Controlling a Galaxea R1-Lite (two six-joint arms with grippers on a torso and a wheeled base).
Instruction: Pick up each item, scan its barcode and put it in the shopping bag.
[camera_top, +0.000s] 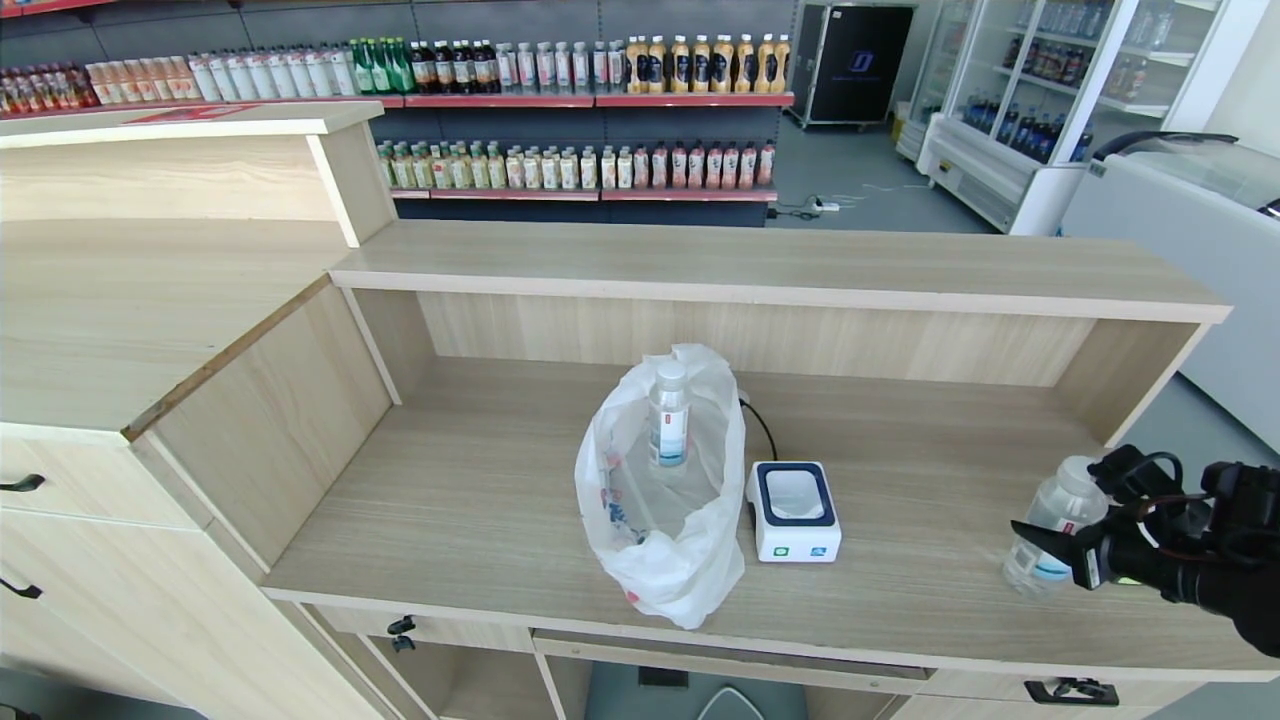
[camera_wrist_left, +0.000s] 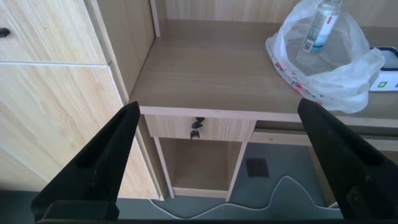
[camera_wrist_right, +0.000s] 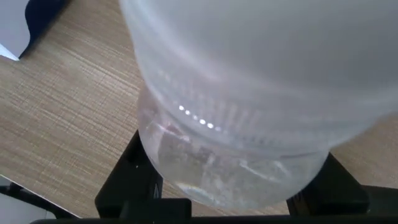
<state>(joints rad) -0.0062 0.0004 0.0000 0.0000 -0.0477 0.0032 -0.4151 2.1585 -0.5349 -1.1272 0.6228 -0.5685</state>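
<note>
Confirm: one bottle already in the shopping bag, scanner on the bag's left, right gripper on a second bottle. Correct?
Not quite: the head view shows the scanner on the right of the shopping bag, not its left. The rest holds: one bottle stands in the bag, and the right gripper is on the second bottle.

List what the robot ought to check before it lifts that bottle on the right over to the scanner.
1. Is the right arm at the bottle: ok.
2. Firm hold on it: cannot tell.
3. Which way its barcode faces: cannot tell.
4. Window of the scanner uncovered: ok.
5. Mouth of the bag open: ok.
6. Are the left jaws open and clear of the counter: ok.
</note>
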